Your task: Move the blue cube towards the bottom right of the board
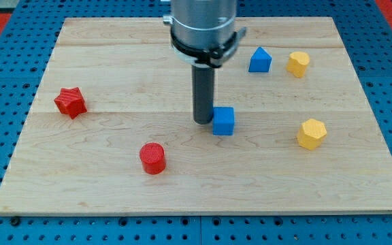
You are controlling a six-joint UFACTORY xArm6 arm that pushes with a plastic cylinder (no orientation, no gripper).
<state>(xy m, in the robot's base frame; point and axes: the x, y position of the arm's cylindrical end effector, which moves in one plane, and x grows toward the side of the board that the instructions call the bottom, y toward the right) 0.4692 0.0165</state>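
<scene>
Blue cube (pixel 223 121) sits mid-board, touching your tip (pixel 202 121) on tip's right side. You have no jaws here: bare rod only, nothing held, contact by push alone. Left to right from tip: red star (pixel 70 102) well apart to left, red cylinder (pixel 153 158) below-left, second blue block (pixel 259 60), triangular, above-right, two yellow blocks (pixel 298 64) (pixel 312 133) further right. Progress, by my reading: early. Cube at centre, bottom right corner of board (pixel 359 197) unreached; most of travel left, rightward and downward.
</scene>
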